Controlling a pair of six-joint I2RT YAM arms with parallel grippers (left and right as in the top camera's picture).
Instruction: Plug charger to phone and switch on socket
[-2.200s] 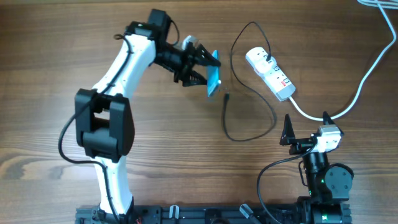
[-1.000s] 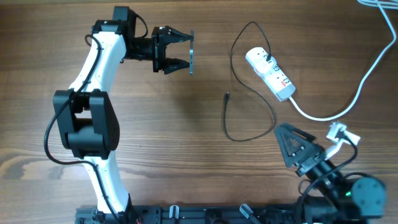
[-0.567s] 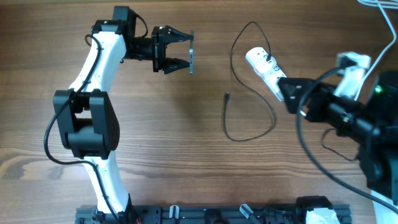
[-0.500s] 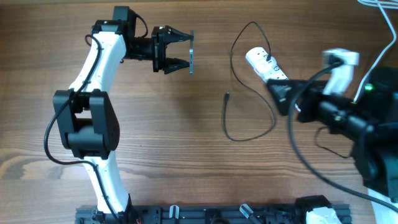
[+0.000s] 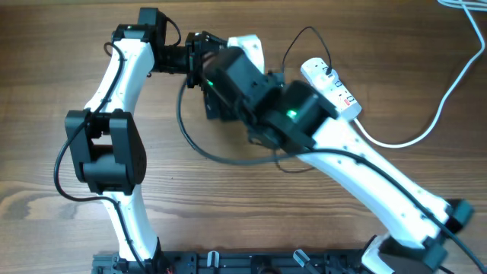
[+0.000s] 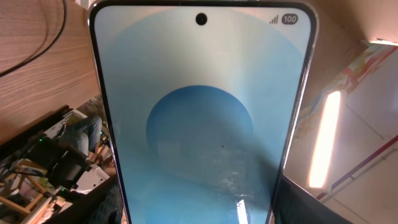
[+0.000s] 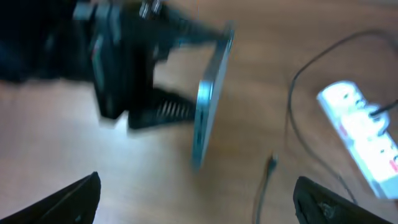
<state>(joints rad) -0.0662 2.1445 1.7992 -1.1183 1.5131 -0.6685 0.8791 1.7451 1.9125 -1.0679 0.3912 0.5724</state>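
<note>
My left gripper [image 6: 199, 214] is shut on the phone [image 6: 199, 112], whose cyan-blue screen fills the left wrist view. In the right wrist view the phone [image 7: 208, 106] stands on edge above the table, clamped by the left gripper [image 7: 208, 74]. My right gripper [image 7: 199, 211] is open wide and empty, hovering above the phone and the charger's small dark plug [image 7: 271, 163], which lies on the table. In the overhead view the right arm [image 5: 251, 84] covers the phone and plug. The socket [image 5: 335, 85] lies at the back right and also shows in the right wrist view [image 7: 364, 140].
The charger's thin black cable [image 5: 293, 46] loops behind the socket. The thick white cord [image 5: 441, 114] runs from the socket off the right edge. The right arm stretches diagonally from the front right corner across the wooden table [image 5: 61, 228].
My right arm has swung from the right side of the table leftward, over the cable, to above the left gripper. The left gripper has moved the phone a little up and to the left and now holds it still.
</note>
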